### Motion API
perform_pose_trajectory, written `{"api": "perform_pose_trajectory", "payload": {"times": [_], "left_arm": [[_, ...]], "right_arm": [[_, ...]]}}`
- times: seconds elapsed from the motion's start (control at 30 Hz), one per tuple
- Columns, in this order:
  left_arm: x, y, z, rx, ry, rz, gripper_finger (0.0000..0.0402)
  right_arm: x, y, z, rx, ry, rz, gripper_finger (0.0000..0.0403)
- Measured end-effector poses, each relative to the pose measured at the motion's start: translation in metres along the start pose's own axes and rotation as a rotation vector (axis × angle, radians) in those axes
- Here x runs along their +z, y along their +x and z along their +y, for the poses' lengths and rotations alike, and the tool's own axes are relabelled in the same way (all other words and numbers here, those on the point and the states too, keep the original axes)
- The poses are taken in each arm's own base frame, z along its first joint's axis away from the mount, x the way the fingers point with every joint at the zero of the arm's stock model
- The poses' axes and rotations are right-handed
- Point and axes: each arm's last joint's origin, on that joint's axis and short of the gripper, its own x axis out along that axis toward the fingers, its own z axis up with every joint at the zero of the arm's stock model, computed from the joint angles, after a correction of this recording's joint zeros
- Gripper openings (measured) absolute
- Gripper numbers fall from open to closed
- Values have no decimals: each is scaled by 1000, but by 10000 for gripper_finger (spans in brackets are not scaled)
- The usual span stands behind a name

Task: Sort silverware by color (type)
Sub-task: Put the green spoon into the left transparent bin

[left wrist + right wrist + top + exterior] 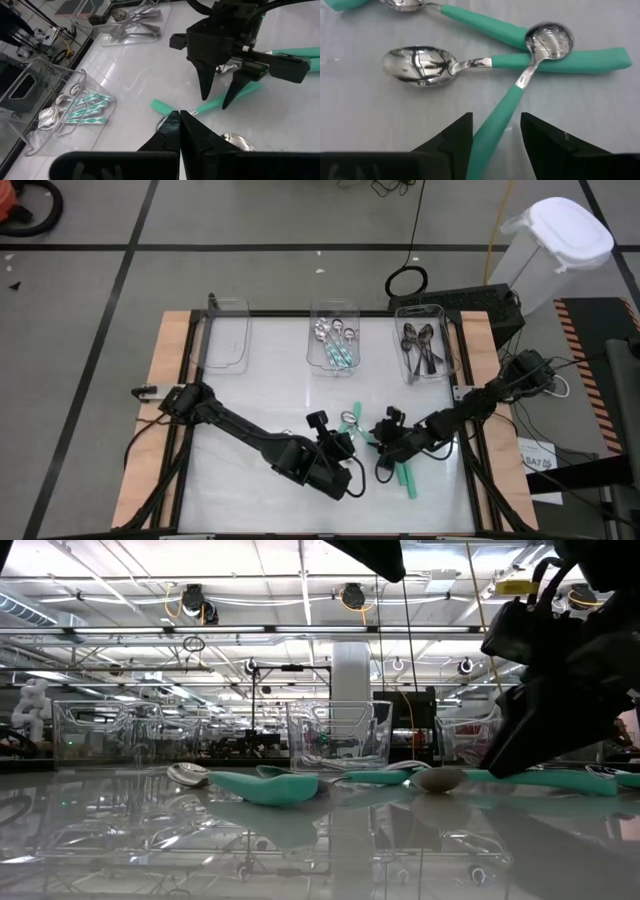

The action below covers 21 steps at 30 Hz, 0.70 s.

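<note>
Right gripper, fingers parted, straddles the handle of a teal-handled spoon lying among like spoons on the table. Left gripper, closed and empty, sits nearby. Beyond: middle bin with teal-handled spoons, right bin with dark spoons.

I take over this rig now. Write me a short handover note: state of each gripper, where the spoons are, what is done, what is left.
Left gripper: jaws shut, empty, raised over the table centre.
Right gripper: jaws open, straddling the handle of a teal-handled spoon that lies on the table; not gripped yet.
Done: teal-and-white-handled spoons in the middle bin, dark spoons in the right bin.
Left bin: no spoons visible.
Left: the loose teal-handled spoons on the table go to the left bin.
</note>
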Motion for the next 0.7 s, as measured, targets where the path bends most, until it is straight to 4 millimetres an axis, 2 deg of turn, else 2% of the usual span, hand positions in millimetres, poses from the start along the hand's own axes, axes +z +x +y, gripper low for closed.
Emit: {"api": "perform_pose_trajectory", "payload": {"times": [0.27,0.43,0.57,0.7], "left_arm": [[1,1,0,-2,-8,-5,1],[6,2,-1,-17,-29,-40,1],[7,2,-1,-18,-13,-44,1],[3,-1,-1,27,61,-42,1]], "right_arm": [[0,5,-1,-1,-2,34,153],[-5,16,-6,-33,-11,75,116],[-3,17,-8,-33,-19,80,61],[1,10,-8,-12,-27,62,54]]}}
